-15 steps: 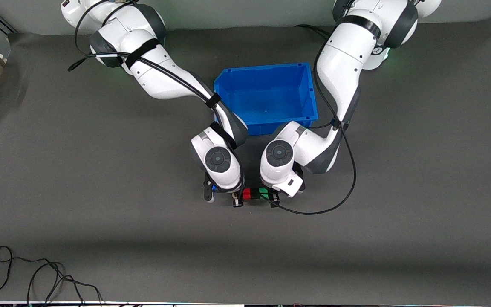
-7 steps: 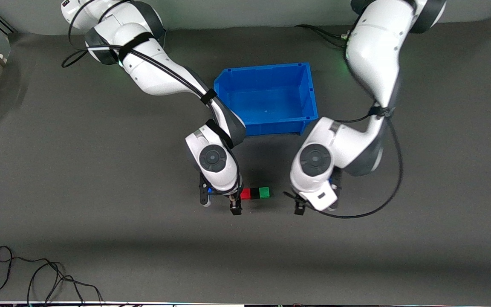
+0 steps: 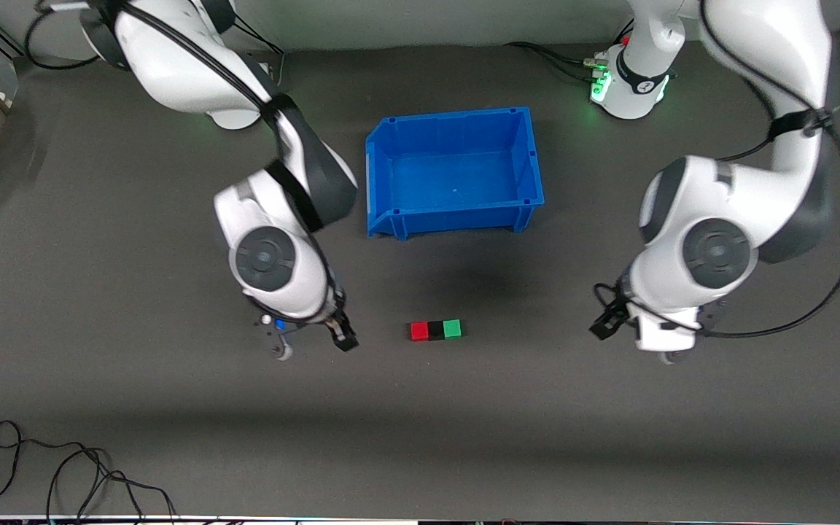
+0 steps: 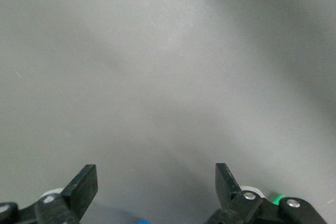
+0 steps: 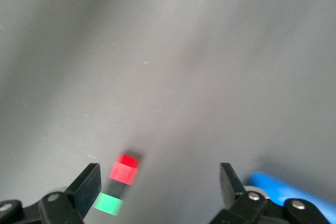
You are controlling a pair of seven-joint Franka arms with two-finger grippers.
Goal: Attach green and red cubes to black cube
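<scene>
the small red plastic cube (image 3: 418, 331), matte black plastic cube (image 3: 435, 331) and green plastic cube (image 3: 452, 329) sit joined in a row on the grey table (image 3: 172, 408), nearer the front camera than the blue plastic bin (image 3: 376, 175), between the open, empty right gripper (image 3: 314, 343) and the open, empty left gripper (image 3: 635, 337).

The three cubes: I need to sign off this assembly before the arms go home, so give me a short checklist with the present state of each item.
1. Red cube, black cube and green cube in one row, black in the middle: ok.
2. Cubes firmly attached, not just touching: cannot tell.
3. Row on the table, nearer the front camera than the blue bin: ok.
4. Left gripper open, holding nothing, off toward the left arm's end: ok.
5. Right gripper open, holding nothing, off toward the right arm's end: ok.
6. Nothing else touching the row: ok.
</scene>
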